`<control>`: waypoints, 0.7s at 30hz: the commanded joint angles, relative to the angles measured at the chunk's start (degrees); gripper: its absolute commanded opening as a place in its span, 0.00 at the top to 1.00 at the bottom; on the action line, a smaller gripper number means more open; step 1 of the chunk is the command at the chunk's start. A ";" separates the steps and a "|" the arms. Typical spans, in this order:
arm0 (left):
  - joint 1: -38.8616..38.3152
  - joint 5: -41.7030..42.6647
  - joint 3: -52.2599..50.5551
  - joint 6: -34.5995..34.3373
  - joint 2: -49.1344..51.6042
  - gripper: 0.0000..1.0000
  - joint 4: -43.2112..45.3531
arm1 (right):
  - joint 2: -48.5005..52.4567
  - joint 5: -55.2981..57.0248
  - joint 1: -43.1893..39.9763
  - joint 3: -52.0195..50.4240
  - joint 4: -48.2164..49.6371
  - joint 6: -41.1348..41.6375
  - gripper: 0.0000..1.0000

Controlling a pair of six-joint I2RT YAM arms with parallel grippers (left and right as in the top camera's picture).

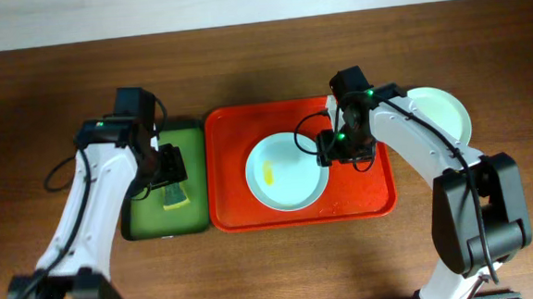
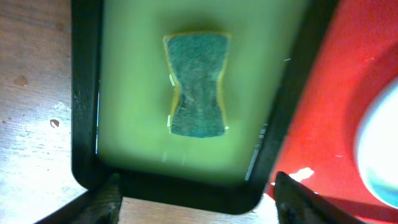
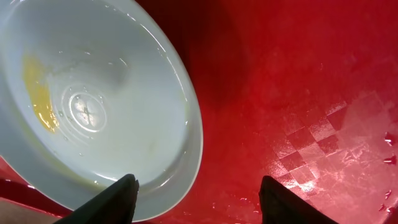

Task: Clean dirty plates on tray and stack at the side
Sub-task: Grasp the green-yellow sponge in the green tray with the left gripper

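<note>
One pale blue dirty plate (image 1: 286,171) lies in the red tray (image 1: 231,142), with a yellow smear left of its middle. My right gripper (image 1: 343,152) is at the plate's right edge. In the right wrist view its jaws stand open astride the rim of the plate (image 3: 93,106). One of its fingers (image 3: 118,199) is over the plate and the other over the tray floor (image 3: 298,93). A pale plate (image 1: 442,113) rests on the table right of the tray. My left gripper (image 1: 169,174) hangs open above the sponge (image 2: 196,84), holding nothing.
The sponge (image 1: 176,196) lies in a dark green tray (image 1: 150,217) that stands against the red tray's left side. The green tray's dark rim (image 2: 84,93) borders bare wooden table. The red tray floor is wet and shiny.
</note>
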 commanded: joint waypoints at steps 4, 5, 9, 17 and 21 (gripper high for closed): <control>-0.02 -0.55 -0.66 -0.85 11.58 0.40 3.63 | -0.61 -0.24 0.57 -0.57 0.35 -0.22 0.44; -0.02 -0.57 -0.66 -0.85 12.33 0.47 4.90 | -0.61 -0.07 0.57 -0.57 0.55 -0.22 0.44; -0.02 -0.59 -1.88 -1.31 12.55 0.55 9.01 | -0.61 0.15 0.57 -0.57 0.98 -0.22 0.43; -0.02 -0.63 -11.89 -2.60 12.55 0.62 23.52 | -0.61 0.15 0.57 -0.57 0.96 -0.24 0.43; 1.31 -0.37 -9.75 -2.56 12.52 0.59 21.92 | -0.61 0.15 0.57 -0.57 0.98 -0.22 0.43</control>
